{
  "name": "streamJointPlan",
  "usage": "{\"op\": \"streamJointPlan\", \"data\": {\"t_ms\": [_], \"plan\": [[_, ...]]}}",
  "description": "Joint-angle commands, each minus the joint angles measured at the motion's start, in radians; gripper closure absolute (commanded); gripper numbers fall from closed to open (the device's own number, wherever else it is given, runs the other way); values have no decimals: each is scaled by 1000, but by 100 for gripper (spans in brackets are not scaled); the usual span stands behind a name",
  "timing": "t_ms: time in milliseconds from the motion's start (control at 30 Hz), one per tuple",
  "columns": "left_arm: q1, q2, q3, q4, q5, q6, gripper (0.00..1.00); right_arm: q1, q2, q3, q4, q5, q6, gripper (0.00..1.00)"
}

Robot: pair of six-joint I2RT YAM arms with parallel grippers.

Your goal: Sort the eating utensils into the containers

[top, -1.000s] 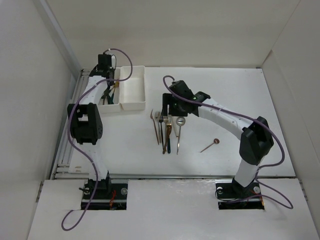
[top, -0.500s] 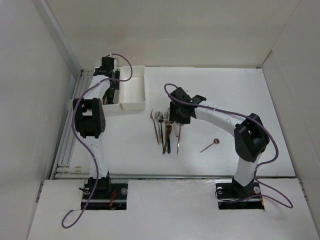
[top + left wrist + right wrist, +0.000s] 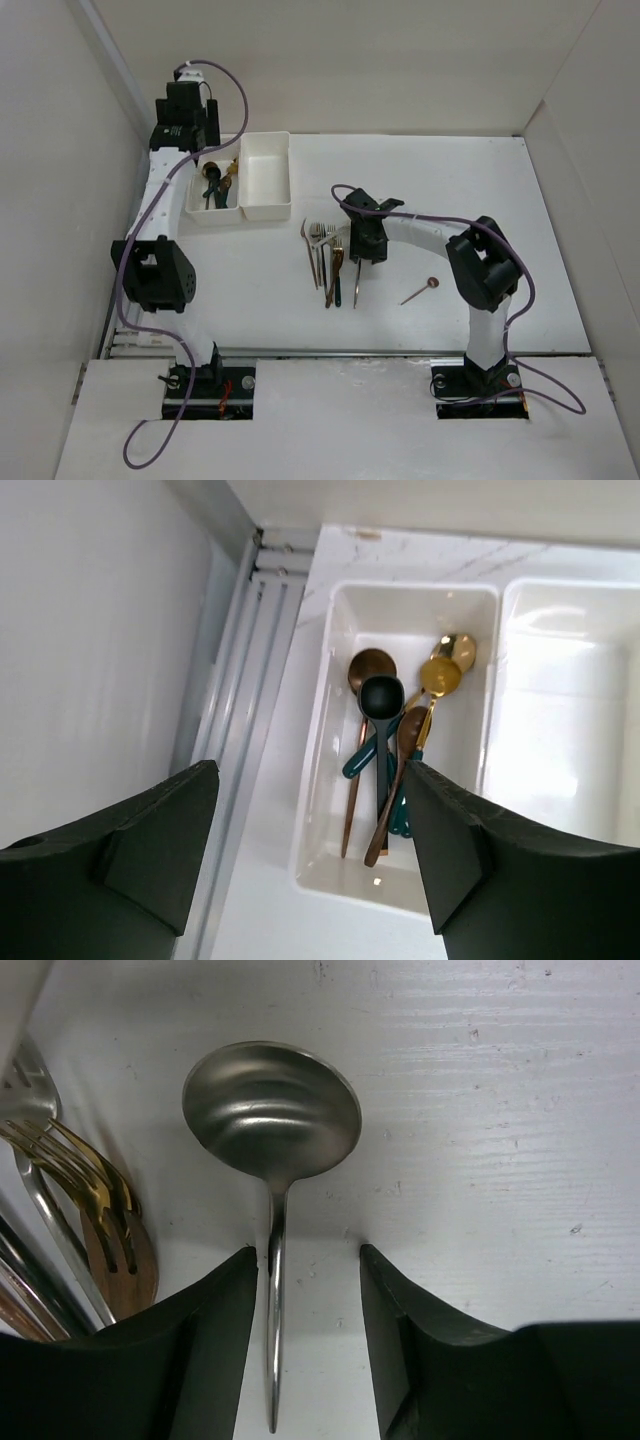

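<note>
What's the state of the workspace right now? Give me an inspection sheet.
Surface: white table, lightly marked.
Job's things: left bin holds several spoons; right bin, nothing seen inside; utensil cluster lies mid-table; small spoon apart to its right.
Clutter: nothing seen.
Grippers: left gripper open, hovering by the left bin, holding nothing; right gripper closing, fingers either side of the silver spoon's handle.
Cables: purple cable looped along each arm.
Surroundings: white walls; metal rail at table's left edge.

Two joined white bins [image 3: 265, 178] at far left of bench [image 3: 450, 190]; in the left one, crossed spoons [image 3: 385, 750], gold, copper, dark-handled. Mid-bench, row of forks and spoons [image 3: 328, 262], silver spoon [image 3: 272, 1110] alongside, bowl up. Lone copper spoon [image 3: 420, 290] well apart rightward.
</note>
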Motion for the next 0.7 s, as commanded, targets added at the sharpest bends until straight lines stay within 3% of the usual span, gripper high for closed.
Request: {"op": "streamJointPlan", "data": {"t_ms": [0, 233, 333, 433, 467, 567, 667], "plan": [[4, -97, -36, -8, 21, -7, 28, 2, 38, 14, 11, 28, -7, 50], [4, -150, -56, -40, 46, -6, 28, 2, 19, -37, -9, 39, 6, 63], [4, -160, -56, -49, 85, -6, 28, 2, 40, -57, -9, 21, 6, 74], [4, -160, -47, -62, 139, -6, 28, 2, 74, -66, -9, -1, -3, 91], [4, -170, -35, -75, 183, -6, 28, 2, 74, -66, 0, -1, -3, 100], [4, -170, -10, -129, 296, 55, 28, 2, 53, -77, 0, 22, 6, 100], [4, -189, 0, -180, 538, 136, 28, -25, -21, -86, 0, 70, 27, 100]]}}
